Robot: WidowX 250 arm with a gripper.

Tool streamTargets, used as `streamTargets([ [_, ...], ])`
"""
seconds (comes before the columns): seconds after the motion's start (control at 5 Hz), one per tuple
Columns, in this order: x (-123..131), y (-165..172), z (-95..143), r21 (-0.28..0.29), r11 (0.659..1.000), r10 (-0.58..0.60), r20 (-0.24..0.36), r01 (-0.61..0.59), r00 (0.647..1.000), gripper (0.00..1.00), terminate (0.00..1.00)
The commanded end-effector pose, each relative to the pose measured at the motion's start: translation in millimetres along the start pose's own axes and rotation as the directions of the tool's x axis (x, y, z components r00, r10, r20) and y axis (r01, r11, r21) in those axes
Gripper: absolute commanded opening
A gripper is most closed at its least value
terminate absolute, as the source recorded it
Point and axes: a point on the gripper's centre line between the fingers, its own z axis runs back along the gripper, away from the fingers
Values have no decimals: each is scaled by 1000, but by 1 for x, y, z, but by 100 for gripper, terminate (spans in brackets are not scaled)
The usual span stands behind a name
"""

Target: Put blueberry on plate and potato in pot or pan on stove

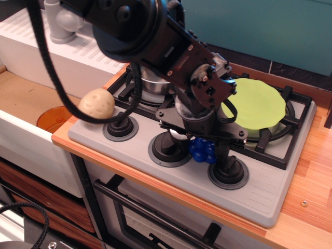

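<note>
Where knobs crowd, claw [199, 151] astride blueberry [203, 151]

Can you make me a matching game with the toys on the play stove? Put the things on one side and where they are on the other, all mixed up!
Things:
1. blueberry
2. potato
3. plate
4. orange cup

Places:
A. on the right burner grate
B. down in the sink
C. between the gripper fingers, by the knobs
D. on the stove's left front corner

Pairs: 1-C, 2-D, 3-A, 4-B
</note>
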Motion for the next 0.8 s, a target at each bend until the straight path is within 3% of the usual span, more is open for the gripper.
streamTargets([
  [0.0, 8, -4, 4, -4, 1000, -23, -16, 23, 1000, 0, 0],
  [0.6, 23, -2, 43, 17, 1000, -16, -110, 18, 994, 0, 0],
])
